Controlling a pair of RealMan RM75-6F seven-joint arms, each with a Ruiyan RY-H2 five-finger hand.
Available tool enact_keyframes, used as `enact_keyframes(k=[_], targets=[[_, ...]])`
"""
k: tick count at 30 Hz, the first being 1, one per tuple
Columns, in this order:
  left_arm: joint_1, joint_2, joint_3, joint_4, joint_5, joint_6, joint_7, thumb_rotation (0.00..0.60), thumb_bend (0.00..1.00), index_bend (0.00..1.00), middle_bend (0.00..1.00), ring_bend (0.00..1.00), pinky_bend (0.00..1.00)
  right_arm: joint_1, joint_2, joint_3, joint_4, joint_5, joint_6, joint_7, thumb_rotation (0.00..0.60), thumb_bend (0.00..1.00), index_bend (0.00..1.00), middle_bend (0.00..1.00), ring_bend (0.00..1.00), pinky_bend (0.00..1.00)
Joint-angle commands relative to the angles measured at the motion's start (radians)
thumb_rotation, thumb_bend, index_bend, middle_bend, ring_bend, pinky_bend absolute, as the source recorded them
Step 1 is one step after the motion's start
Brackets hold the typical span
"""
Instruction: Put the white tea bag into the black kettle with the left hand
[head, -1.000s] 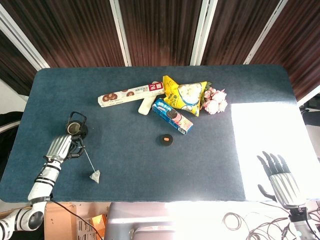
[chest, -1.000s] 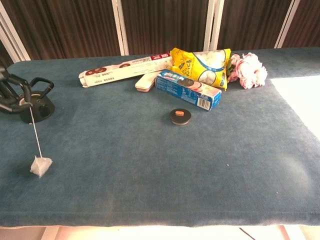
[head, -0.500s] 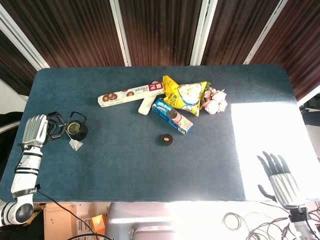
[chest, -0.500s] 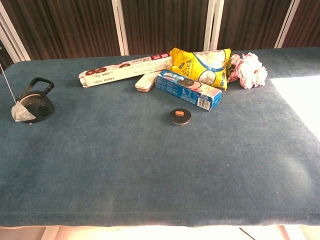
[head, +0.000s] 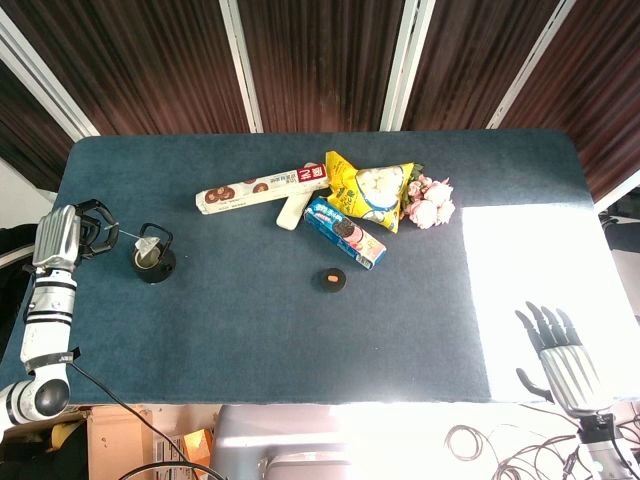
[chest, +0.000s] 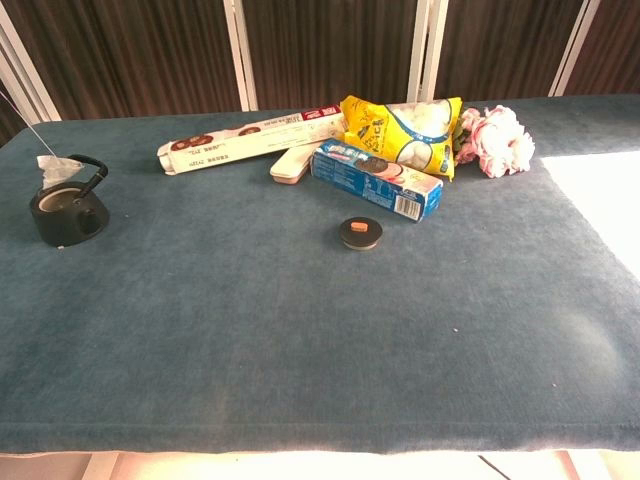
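The small black kettle (head: 153, 263) stands near the table's left edge, also seen in the chest view (chest: 66, 212). The white tea bag (head: 148, 245) hangs on its thin string just over the kettle's open top, at the handle (chest: 55, 166). My left hand (head: 66, 234) is left of the kettle at the table edge and pinches the far end of the taut string. The chest view does not show this hand. My right hand (head: 561, 363) hovers off the table's front right corner, fingers spread, holding nothing.
A long biscuit tube (head: 262, 188), a white bar (head: 290, 212), a yellow snack bag (head: 368, 190), a blue cookie box (head: 345, 232) and pink flowers (head: 428, 200) cluster at the table's centre back. A round black lid (head: 333, 279) lies in front of them.
My left hand moved left and back, pulling the string. The tea bag left the table in front of the kettle and now hangs above the kettle's mouth. The right hand stayed still.
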Motion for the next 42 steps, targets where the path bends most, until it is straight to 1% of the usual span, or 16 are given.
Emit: enact_keyframes(k=[1, 8, 14, 24, 28, 32, 34, 40, 42], targets=[[-0.015, -0.012, -0.002, 0.028, -0.018, -0.018, 0.006, 0.6, 0.52, 0.71, 1.0, 1.0, 1.0, -0.001, 0.002, 0.001, 0.0, 0.0, 0.003, 0.003, 0.6, 0.24, 0.0, 0.0, 0.0, 0.0], [-0.036, -0.049, 0.017, 0.102, -0.043, -0.068, 0.011, 0.6, 0.52, 0.71, 1.0, 1.0, 1.0, -0.002, 0.001, 0.003, 0.001, 0.004, 0.003, 0.003, 0.6, 0.24, 0.0, 0.0, 0.0, 0.0], [-0.044, -0.083, 0.038, 0.162, -0.042, -0.102, -0.002, 0.6, 0.52, 0.71, 1.0, 1.0, 1.0, -0.005, 0.003, 0.004, 0.002, 0.004, 0.009, 0.005, 0.6, 0.24, 0.0, 0.0, 0.0, 0.0], [-0.052, -0.123, 0.051, 0.207, -0.023, -0.123, -0.035, 0.6, 0.52, 0.71, 1.0, 1.0, 1.0, -0.002, -0.001, 0.005, 0.002, 0.008, 0.002, -0.004, 0.6, 0.24, 0.0, 0.0, 0.0, 0.0], [-0.024, -0.119, 0.082, 0.179, 0.028, -0.105, -0.065, 0.6, 0.52, 0.71, 1.0, 1.0, 1.0, -0.004, 0.001, 0.005, 0.003, 0.008, 0.007, 0.003, 0.6, 0.24, 0.0, 0.0, 0.0, 0.0], [0.016, -0.12, 0.139, 0.152, 0.096, -0.076, -0.082, 0.6, 0.52, 0.71, 1.0, 1.0, 1.0, -0.004, 0.002, 0.003, 0.003, 0.005, 0.006, 0.005, 0.6, 0.24, 0.0, 0.0, 0.0, 0.0], [0.03, -0.126, 0.163, 0.151, 0.118, -0.074, -0.087, 0.6, 0.52, 0.71, 1.0, 1.0, 1.0, -0.005, 0.003, 0.002, 0.002, 0.002, 0.007, 0.005, 0.6, 0.24, 0.0, 0.0, 0.0, 0.0], [0.067, -0.142, 0.212, 0.156, 0.168, -0.054, -0.107, 0.6, 0.51, 0.71, 1.0, 1.0, 1.0, -0.007, 0.003, -0.001, 0.002, -0.004, 0.011, 0.007, 0.6, 0.24, 0.0, 0.0, 0.0, 0.0], [0.08, -0.142, 0.232, 0.154, 0.188, -0.049, -0.112, 0.6, 0.49, 0.69, 1.0, 1.0, 1.0, -0.007, 0.003, 0.0, 0.003, -0.002, 0.011, 0.008, 0.6, 0.24, 0.0, 0.0, 0.0, 0.0]])
